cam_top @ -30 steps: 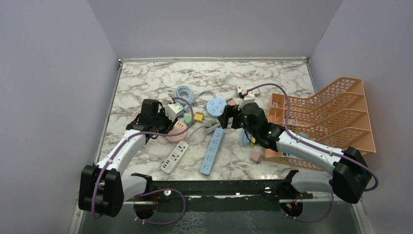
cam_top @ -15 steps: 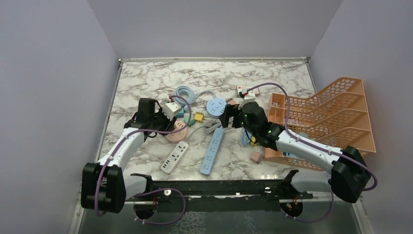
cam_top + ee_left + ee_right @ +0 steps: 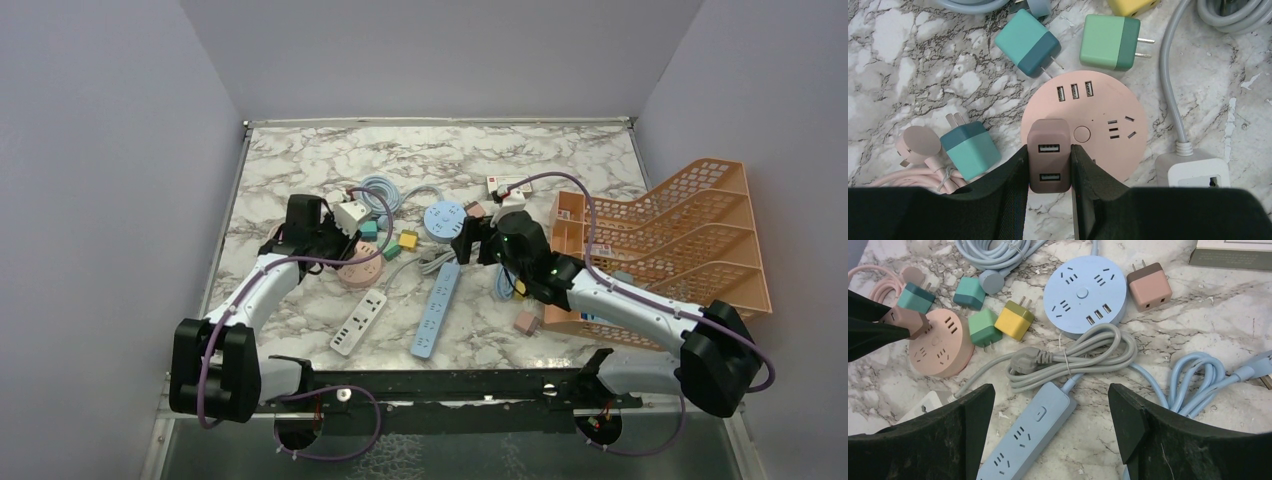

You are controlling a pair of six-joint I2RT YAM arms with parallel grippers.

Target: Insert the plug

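Left tool (image 3: 1049, 150) clamped on brown plug (image 3: 910, 320) at pink round socket hub (image 3: 1098, 145)
The left tool's jaws are closed narrowly on the two sides of the brown plug, at the left edge of the pink round socket hub on the marble surface (image 3: 300, 160); whether the prongs are seated cannot be told. The right tool (image 3: 1050, 392) is fully open and empty above the blue power strip (image 3: 1028, 440) and grey cable coil (image 3: 1083, 355)
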